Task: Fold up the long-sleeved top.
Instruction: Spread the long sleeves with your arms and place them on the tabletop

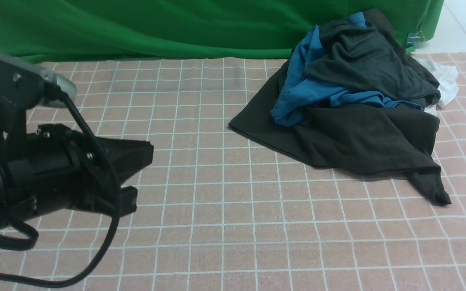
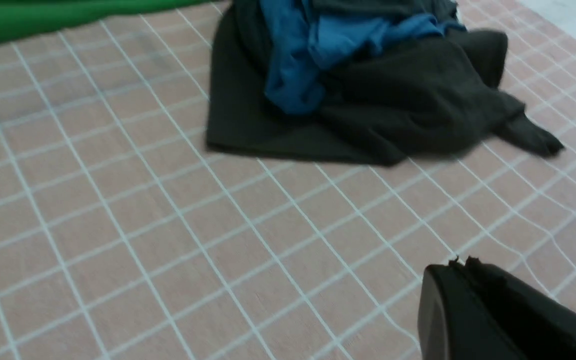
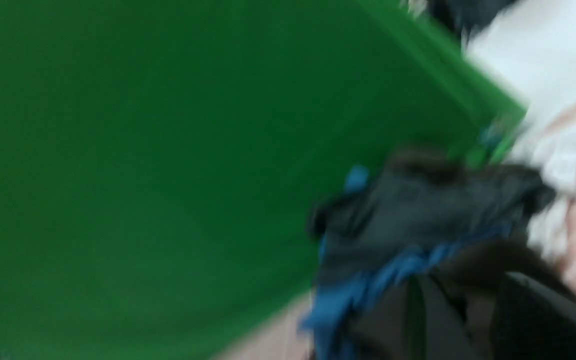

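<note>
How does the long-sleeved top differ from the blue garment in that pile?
Colour: the long-sleeved top is black, the blue garment bright blue. Spread: the top covers far more area than the blue garment. Layer: the top lies on the checked cloth; the blue garment sits on top of it. Both are crumpled and unfolded.

A robot lab or recording rig is what's suggested here, not a home. A green backdrop cloth [image 1: 156,28] is hung behind the table and pinned at one corner with a metal clip [image 1: 418,37]. The tabletop is covered by a pink cloth with a white grid [image 1: 225,226]. A black robot arm [image 1: 34,178] with a trailing cable [image 1: 115,220] is seen at the left. The long-sleeved top [image 1: 362,141] is heaped on the grid with other clothes [image 1: 297,97].
</note>
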`<control>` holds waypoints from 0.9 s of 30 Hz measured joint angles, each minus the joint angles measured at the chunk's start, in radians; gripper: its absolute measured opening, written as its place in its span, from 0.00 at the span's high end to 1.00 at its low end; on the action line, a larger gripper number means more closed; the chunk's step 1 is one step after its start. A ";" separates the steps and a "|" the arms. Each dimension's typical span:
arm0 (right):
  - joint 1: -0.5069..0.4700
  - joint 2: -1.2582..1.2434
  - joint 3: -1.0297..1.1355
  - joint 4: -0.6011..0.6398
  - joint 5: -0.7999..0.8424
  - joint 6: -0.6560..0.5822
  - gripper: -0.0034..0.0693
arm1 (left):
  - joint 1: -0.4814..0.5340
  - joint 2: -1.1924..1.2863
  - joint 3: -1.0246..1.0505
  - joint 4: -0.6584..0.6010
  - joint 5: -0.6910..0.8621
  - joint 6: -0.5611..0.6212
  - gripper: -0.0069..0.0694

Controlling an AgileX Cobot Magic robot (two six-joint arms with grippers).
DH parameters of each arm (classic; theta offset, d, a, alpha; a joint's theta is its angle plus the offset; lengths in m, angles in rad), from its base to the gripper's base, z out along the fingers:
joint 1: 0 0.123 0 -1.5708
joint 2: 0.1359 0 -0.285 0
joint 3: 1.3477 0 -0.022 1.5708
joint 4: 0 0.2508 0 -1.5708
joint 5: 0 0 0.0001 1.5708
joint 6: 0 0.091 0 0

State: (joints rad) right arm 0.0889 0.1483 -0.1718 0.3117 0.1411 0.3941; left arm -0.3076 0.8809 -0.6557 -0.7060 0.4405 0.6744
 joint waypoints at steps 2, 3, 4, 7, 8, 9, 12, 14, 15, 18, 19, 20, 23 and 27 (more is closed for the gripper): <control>0.074 0.172 -0.153 0.000 0.143 -0.139 0.67 | 0.000 0.000 0.000 -0.001 -0.014 0.001 0.88; 0.100 0.235 -0.224 0.000 0.199 -0.204 0.67 | 0.000 0.000 0.000 -0.001 -0.017 0.001 0.88; 0.131 0.317 -0.292 0.000 0.280 -0.261 0.67 | 0.000 0.000 0.000 -0.001 -0.019 0.004 0.88; 0.204 0.540 -0.458 -0.002 0.428 -0.394 0.67 | 0.000 0.000 0.000 0.003 -0.018 0.009 0.88; 0.204 0.555 -0.468 -0.003 0.435 -0.404 0.67 | 0.000 0.000 0.000 0.003 -0.017 0.009 0.88; 0.228 0.666 -0.543 -0.012 0.474 -0.451 0.66 | 0.000 0.000 0.000 0.008 -0.013 0.013 0.88; 0.243 0.845 -0.666 -0.046 0.506 -0.501 0.65 | 0.000 -0.005 0.000 0.021 0.012 0.033 0.88; 0.243 0.931 -0.725 -0.071 0.514 -0.512 0.65 | 0.000 -0.020 0.000 0.029 0.030 0.043 0.88; 0.242 0.979 -0.761 -0.088 0.515 -0.516 0.64 | 0.000 -0.029 0.000 0.034 0.039 0.049 0.88; 0.225 1.120 -0.869 -0.115 0.533 -0.522 0.62 | 0.000 -0.080 0.000 0.063 0.067 0.055 0.88; 0.223 1.128 -0.876 -0.116 0.534 -0.522 0.61 | 0.000 -0.083 0.000 0.065 0.067 0.056 0.88; 0.209 1.166 -0.920 -0.119 0.546 -0.522 0.60 | 0.000 -0.105 0.000 0.075 0.075 0.056 0.88; 0.148 1.290 -1.038 -0.122 0.577 -0.512 0.51 | 0.000 -0.138 0.000 0.081 0.080 0.056 0.88; 0.087 1.450 -1.180 -0.128 0.614 -0.457 0.28 | 0.000 -0.149 0.000 0.086 0.080 0.057 0.88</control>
State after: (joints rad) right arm 0.1755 1.5983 -1.3513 0.1835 0.7550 -0.0631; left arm -0.3076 0.7322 -0.6557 -0.6201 0.5207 0.7310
